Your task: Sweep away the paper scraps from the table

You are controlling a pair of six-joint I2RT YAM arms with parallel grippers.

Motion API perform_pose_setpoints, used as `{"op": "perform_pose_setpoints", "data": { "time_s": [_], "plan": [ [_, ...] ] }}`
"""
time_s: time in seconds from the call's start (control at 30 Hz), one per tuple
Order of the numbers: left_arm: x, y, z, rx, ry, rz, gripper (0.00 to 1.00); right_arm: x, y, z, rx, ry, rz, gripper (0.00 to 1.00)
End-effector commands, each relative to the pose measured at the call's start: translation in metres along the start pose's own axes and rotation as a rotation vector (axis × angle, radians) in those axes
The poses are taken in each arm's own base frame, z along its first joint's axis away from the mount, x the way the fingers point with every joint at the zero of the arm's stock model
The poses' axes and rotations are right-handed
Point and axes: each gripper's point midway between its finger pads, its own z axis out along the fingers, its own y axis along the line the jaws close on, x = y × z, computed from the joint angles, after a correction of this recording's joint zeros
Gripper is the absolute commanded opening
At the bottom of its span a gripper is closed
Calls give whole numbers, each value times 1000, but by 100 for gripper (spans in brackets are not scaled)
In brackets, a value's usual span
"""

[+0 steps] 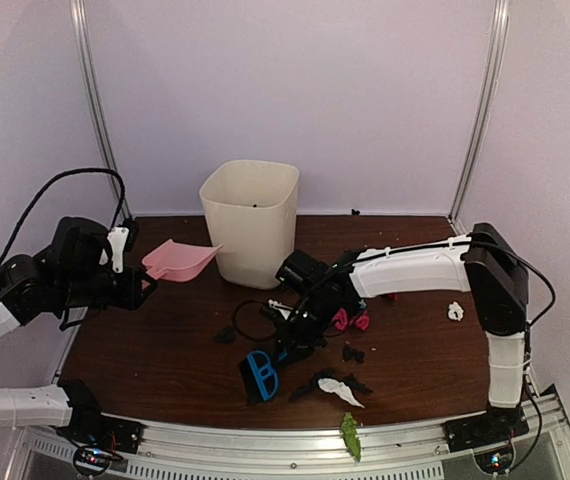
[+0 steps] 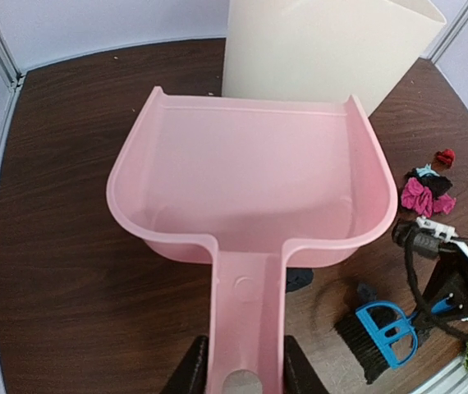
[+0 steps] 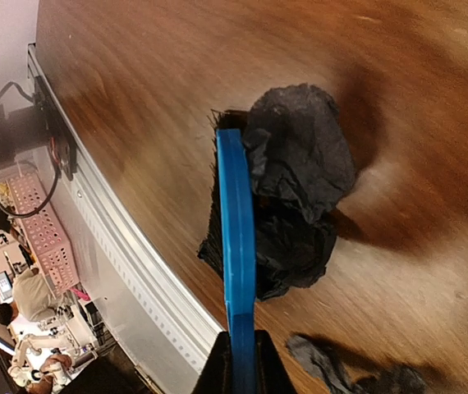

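Note:
My left gripper (image 1: 141, 288) (image 2: 242, 367) is shut on the handle of the pink dustpan (image 1: 181, 260) (image 2: 250, 176), which hangs empty over the left of the table (image 1: 155, 360). My right gripper (image 1: 291, 343) (image 3: 239, 363) is shut on the blue brush (image 1: 259, 376) (image 3: 236, 238), whose bristles rest on the table against a black paper wad (image 3: 300, 156). Other paper scraps lie around: magenta ones (image 1: 350, 320) (image 2: 425, 197), a black one (image 1: 353, 352), a white one (image 1: 344, 391), a red one (image 2: 445, 156), a small black one (image 1: 225, 334) and a green one (image 1: 350, 436) on the front rail.
A tall cream bin (image 1: 252, 222) (image 2: 324, 49) stands at the back centre, just beyond the dustpan's lip. A lone white scrap (image 1: 455, 311) lies near the right arm's upright link (image 1: 505, 330). The silver rail (image 3: 127, 246) runs close beside the brush.

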Motion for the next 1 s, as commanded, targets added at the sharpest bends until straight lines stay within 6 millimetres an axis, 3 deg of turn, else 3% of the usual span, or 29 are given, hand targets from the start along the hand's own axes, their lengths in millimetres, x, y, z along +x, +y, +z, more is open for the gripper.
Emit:
{"op": "perform_pose_setpoints", "data": {
  "time_s": [0.0,0.2,0.33,0.6,0.8,0.97],
  "plan": [
    [-12,-25,-1,100,-12,63,10,8,-43,-37,121,-50,30,0],
    [-1,-49,6,159,38,147,10,18,-80,-76,184,-82,67,0],
    [11,-69,11,198,76,208,9,18,-93,-102,210,-113,80,0],
    [13,-91,12,264,80,353,10,20,-93,-155,200,-195,78,0],
    [24,-100,21,283,122,470,10,26,-80,-196,158,-277,61,0],
    [35,-103,24,285,172,535,9,39,-92,-226,199,-330,103,0]
  ]
}}
